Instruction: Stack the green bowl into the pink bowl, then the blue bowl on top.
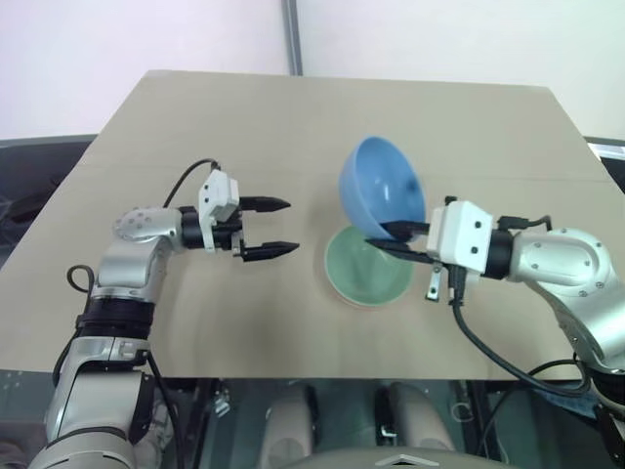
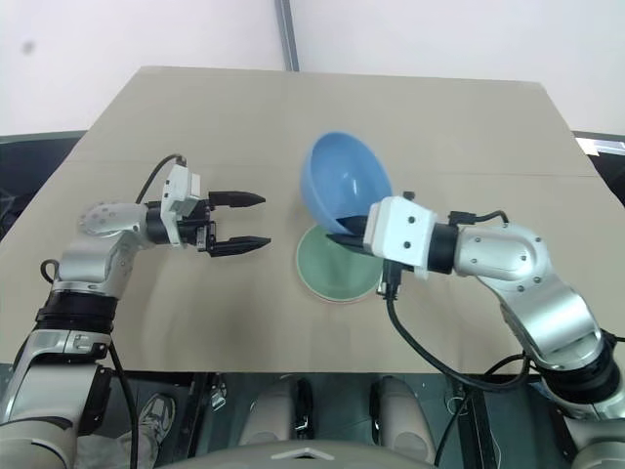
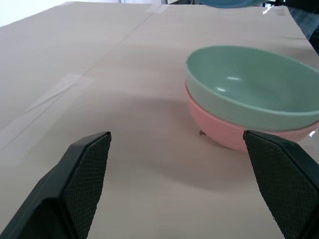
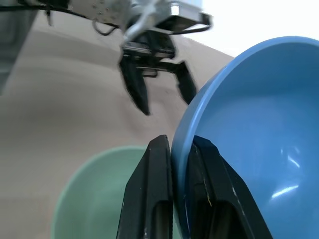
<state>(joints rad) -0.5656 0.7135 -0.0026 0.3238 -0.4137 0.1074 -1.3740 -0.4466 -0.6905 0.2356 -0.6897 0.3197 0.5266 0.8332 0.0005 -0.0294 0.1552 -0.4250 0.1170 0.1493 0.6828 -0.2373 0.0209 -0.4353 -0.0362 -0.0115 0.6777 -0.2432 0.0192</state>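
The green bowl [image 3: 249, 89] sits nested upright inside the pink bowl [image 3: 234, 132], and the pair rests on the tan table [image 1: 195, 322], toward its near edge and a little right of centre. The blue bowl [image 1: 383, 186] is held off the table, tilted steeply on edge, directly above and just behind the stacked pair, its hollow facing the right arm. The right gripper [image 4: 180, 164] has its jaws clamped on the blue bowl's rim, one black finger inside the wall and one outside. The left gripper [image 1: 266, 227] hovers over bare table just left of the stack, pointing toward it, its jaws spread wide apart and holding nothing.
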